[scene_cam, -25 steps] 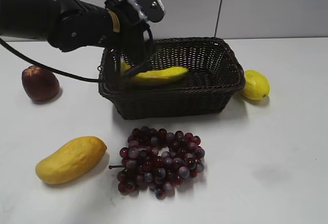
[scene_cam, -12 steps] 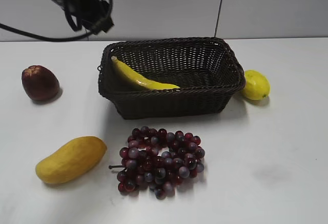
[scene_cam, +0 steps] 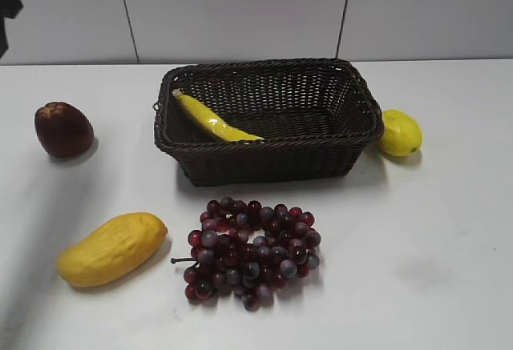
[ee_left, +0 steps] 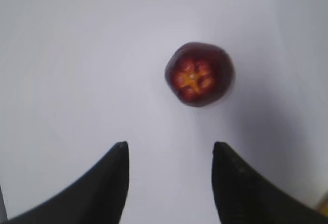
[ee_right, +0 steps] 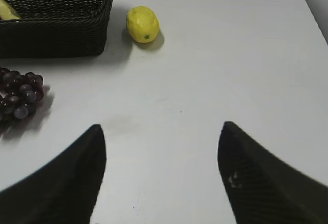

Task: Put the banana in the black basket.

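Left claw gapes empty; banana lies diagonally in black basket.

Banana: slim, glossy, yellow, gently curved. It lies inside the black basket, in the left half, running diagonally from the back left corner toward the front wall, pale tip raised against the left rim. Black basket: rectangular dark woven wicker, open-weave sides, braided rim, upright, otherwise holding nothing visible.

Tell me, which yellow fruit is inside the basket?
The banana. It lies inside the basket; the mango and lemon sit outside on the table.
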You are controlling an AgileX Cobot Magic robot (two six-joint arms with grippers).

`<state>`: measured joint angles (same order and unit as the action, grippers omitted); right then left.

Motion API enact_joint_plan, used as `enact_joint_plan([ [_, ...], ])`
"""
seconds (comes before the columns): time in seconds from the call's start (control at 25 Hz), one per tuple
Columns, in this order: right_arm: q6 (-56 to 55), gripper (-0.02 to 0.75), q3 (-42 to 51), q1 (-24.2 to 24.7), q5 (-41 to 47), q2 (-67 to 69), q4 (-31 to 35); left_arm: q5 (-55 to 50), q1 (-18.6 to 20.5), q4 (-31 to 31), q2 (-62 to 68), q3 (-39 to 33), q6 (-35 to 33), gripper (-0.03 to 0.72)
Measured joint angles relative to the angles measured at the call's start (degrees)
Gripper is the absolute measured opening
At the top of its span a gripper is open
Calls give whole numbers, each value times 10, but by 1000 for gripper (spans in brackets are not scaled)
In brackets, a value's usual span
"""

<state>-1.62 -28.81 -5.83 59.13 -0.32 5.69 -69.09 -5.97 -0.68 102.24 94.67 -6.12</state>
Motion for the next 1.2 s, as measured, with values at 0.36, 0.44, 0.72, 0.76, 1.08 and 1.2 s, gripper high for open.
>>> enact_joint_plan([
  [0.36, 0, 519, 0, 0, 0, 0, 0, -3, 119, -81, -123, -104, -11, 507],
  [0.44, 0, 519, 0, 0, 0, 0, 0, -3, 121, -72, -169, -151, -14, 507],
  [0.72, 0, 519, 0, 0, 0, 0, 0, 29, 121, -70, -352, -343, -16, 496],
  [0.76, 0, 519, 0, 0, 0, 0, 0, 36, 121, -71, -378, -368, -16, 497],
  [1.08, 0, 519, 0, 0, 0, 0, 0, 83, 121, -87, -569, -536, -17, 492],
  [1.2, 0, 519, 0, 0, 0, 0, 0, 86, 121, -98, -638, -584, -17, 492],
])
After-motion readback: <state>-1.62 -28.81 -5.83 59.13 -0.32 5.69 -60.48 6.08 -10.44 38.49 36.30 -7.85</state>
